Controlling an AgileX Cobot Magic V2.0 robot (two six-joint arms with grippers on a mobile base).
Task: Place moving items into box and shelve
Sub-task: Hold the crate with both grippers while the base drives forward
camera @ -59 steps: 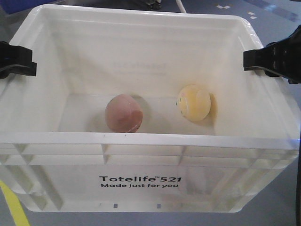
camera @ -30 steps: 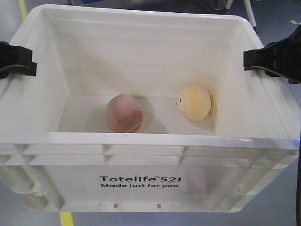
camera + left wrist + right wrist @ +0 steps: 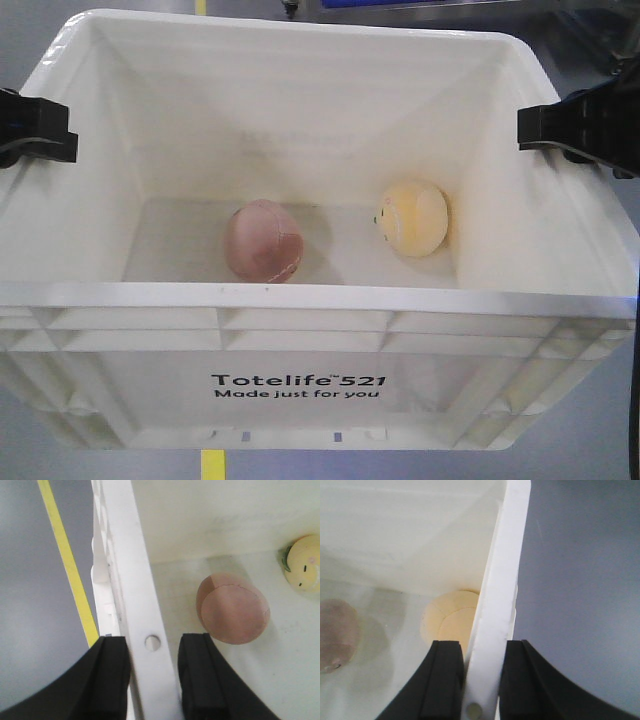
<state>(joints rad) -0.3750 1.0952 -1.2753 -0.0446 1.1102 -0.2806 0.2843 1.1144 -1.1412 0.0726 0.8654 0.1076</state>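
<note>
The white box [image 3: 320,300] fills the front view, its open top toward the camera and black "Totelife 521 Made just for you" print [image 3: 297,387] on the near wall. Grey floor [image 3: 40,630] shows around and below it.

Each side rim of the box is pinched by a black hand. The left hand [image 3: 154,680] straddles the left rim, one finger [image 3: 112,675] outside the wall and the other inside, both pressed against the white plastic beside a small round hole in the rim. The right hand [image 3: 482,680] clamps the right rim in the same way, one finger on either face.

Both balls lie on the bottom of the box, apart from each other. The pink ball [image 3: 263,241] sits left of centre, seams showing between its patches. The pale yellow ball [image 3: 411,218] sits to the right, close to the right wall, with small dark marks on its side.

A yellow stripe [image 3: 70,565] runs along the floor outside the left wall.
</note>
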